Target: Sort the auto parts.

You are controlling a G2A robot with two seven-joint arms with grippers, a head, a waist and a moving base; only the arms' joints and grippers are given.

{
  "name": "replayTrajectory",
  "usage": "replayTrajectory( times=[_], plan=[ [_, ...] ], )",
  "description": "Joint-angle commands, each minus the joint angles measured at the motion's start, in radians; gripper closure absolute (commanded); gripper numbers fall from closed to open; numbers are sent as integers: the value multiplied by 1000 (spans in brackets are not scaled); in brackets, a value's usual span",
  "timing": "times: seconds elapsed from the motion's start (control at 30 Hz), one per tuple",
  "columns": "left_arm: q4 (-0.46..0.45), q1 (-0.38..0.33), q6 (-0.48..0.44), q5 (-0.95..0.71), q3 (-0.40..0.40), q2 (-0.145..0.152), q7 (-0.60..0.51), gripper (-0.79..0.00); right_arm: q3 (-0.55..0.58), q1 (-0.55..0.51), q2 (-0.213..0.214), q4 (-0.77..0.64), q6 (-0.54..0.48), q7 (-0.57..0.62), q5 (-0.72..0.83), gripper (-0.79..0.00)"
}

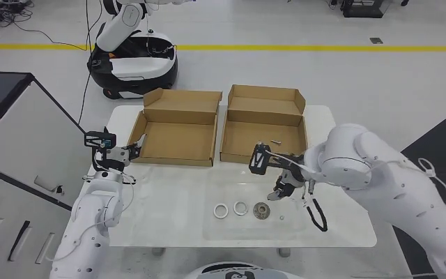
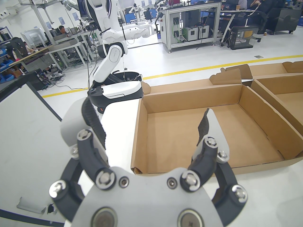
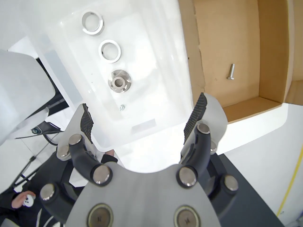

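top view: your right hand hangs spread above the tray on the tabletop, just over the hub and the nut. the end ring and second ring lie in a row with the hub, each apart from the next. a bolt lies in the right box, and the left box stands beside it. your left hand sits at the left box's outer corner, well apart from the parts.

left wrist view: the left hand is spread, holding nothing, facing across the left box. best leave it parked there, out of the right arm's way.

right wrist view: the right hand is wide apart and bare. the nut lies nearer one finger than the other, and the hub is just beyond it. the pick looks like the nut, since the bolt in the right box suggests fasteners go there, though the hub could be meant. shift sideways until the nut sits midway between the pads. come straight down until they nearly touch the tray floor, then close slowly. the nut is small and low, so a high or off-centre close will likely flick it away. lift above the tray wall before you swing to the box.
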Motion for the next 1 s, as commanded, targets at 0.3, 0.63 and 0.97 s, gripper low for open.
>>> replayTrajectory(
  times=[0.3, 0.63, 0.97],
  plan=[
    [0, 0, 0, 0, 0, 0, 0, -785, -233, 114, 74, -30, -20, 0, 10, -785],
    [0, 0, 0, 0, 0, 0, 0, -785, -438, 255, 102, 6, -20, 0, -16, -785],
    [0, 0, 0, 0, 0, 0, 0, -785, -517, 289, 71, 56, -32, -12, -41, -785]
  ],
)
